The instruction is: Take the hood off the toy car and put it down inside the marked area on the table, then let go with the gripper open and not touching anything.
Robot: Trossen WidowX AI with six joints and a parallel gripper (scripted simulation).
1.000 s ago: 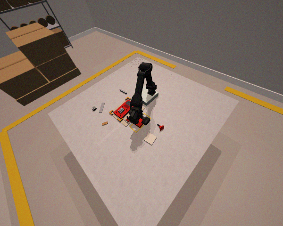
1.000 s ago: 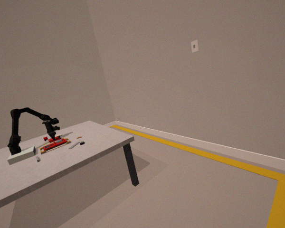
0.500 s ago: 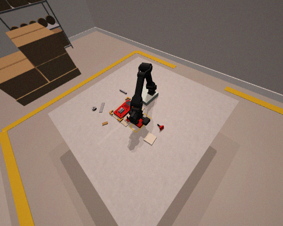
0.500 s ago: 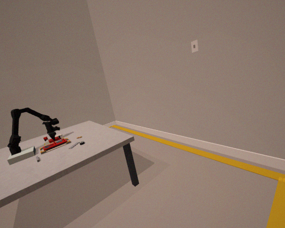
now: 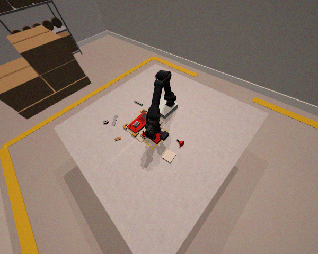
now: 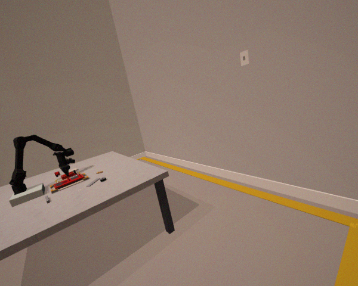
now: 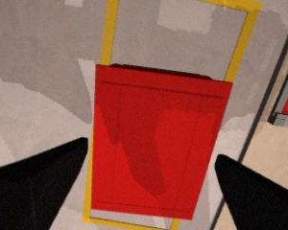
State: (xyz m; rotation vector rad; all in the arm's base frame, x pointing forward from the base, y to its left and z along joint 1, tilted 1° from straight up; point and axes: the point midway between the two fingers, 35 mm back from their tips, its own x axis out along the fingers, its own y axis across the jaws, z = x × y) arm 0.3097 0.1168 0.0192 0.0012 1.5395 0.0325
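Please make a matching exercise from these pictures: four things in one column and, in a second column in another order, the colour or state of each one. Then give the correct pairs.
Column 1:
1. hood
2. gripper
3. marked area
4. arm base

Column 2:
A. yellow outline
B. open, holding nothing
C. pale grey block
D. flat red panel, lying between the fingers

Pairs: 1-D, 2-B, 3-A, 4-C

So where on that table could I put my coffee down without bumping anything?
The broad near stretch of table past the beige tile looks free. It is crowded around the toy car, the red hood in its yellow outline, and the open gripper.
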